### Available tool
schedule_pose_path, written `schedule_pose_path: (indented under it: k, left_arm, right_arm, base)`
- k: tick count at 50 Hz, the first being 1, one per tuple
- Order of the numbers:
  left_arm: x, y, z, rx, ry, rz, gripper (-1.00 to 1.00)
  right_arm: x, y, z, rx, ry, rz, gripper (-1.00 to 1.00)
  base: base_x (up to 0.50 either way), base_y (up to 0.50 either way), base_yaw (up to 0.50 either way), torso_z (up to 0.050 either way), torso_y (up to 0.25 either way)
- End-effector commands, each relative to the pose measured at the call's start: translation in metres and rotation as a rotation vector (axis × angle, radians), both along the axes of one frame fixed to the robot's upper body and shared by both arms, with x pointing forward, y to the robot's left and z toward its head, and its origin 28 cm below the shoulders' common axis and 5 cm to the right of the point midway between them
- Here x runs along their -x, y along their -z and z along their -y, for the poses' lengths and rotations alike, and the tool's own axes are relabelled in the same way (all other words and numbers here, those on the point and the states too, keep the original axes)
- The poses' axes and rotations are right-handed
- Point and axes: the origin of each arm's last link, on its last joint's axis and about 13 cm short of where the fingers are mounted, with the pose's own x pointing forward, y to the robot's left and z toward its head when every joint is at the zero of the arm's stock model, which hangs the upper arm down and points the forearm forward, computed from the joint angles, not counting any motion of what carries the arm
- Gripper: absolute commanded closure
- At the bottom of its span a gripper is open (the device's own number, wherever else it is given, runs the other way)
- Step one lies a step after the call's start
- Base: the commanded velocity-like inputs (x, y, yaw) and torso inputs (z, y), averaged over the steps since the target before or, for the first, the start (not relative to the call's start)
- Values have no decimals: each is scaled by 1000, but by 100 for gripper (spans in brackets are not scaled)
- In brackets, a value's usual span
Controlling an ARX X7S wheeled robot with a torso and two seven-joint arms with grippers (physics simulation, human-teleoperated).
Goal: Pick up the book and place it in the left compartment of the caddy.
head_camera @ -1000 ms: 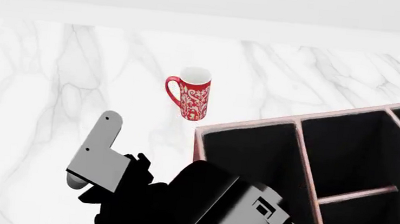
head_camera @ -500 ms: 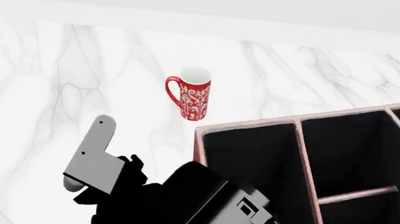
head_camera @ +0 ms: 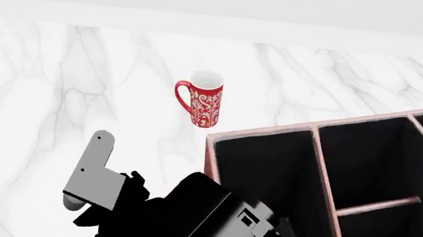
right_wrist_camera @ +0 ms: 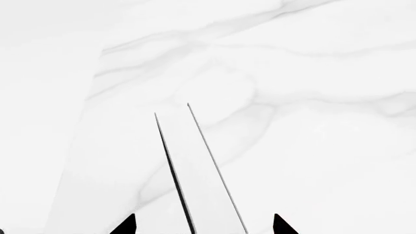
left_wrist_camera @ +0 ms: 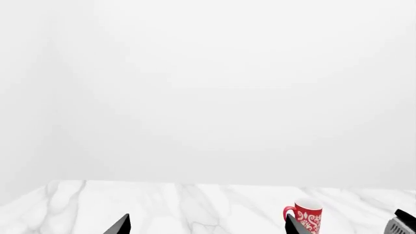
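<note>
In the right wrist view the book is seen edge-on, white pages between thin black covers. It runs out from between the tips of my right gripper, whose jaws stand wide with a gap on each side of it. Only a bit of the book's end shows at the bottom edge of the head view, where my right arm crosses low in front of the caddy. The long left compartment holds nothing. My left gripper is open and empty above the table.
A red patterned mug stands on the white marble table just beyond the caddy's far left corner; it also shows in the left wrist view. The caddy's other sections are to the right.
My right arm has slid toward the lower left of the head view. The mug and the caddy have not moved.
</note>
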Motion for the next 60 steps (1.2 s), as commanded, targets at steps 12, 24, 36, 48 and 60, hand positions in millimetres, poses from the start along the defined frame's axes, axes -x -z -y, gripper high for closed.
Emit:
schedule_pose_path:
  k: [12,24,36,48,60]
  left_arm:
    - [1,-1,-1,1,-2,5,-100]
    - [2,-1,-1,2,-1,7,-100]
    - [2,-1,-1,2,1,10,-100]
    - [4,-2,0,-1,5,12,-100]
    - [4,-3,0,-4,4,15,-100]
  right_arm:
    - [-5,9,-3,28,-32,-7,-100]
    - [-11,15,-6,-13,-3,61,-100]
    - [-12,21,-7,-10,-3,55,-100]
    - [-9,27,-6,-11,-21,38,-100]
    - [-9,33,-6,5,-29,15,-100]
  base:
    - [0,0,0,0,0]
    - [0,0,0,0,0]
    - [0,0,0,0,0]
    - [0,0,0,0,0]
    - [0,0,0,0,0]
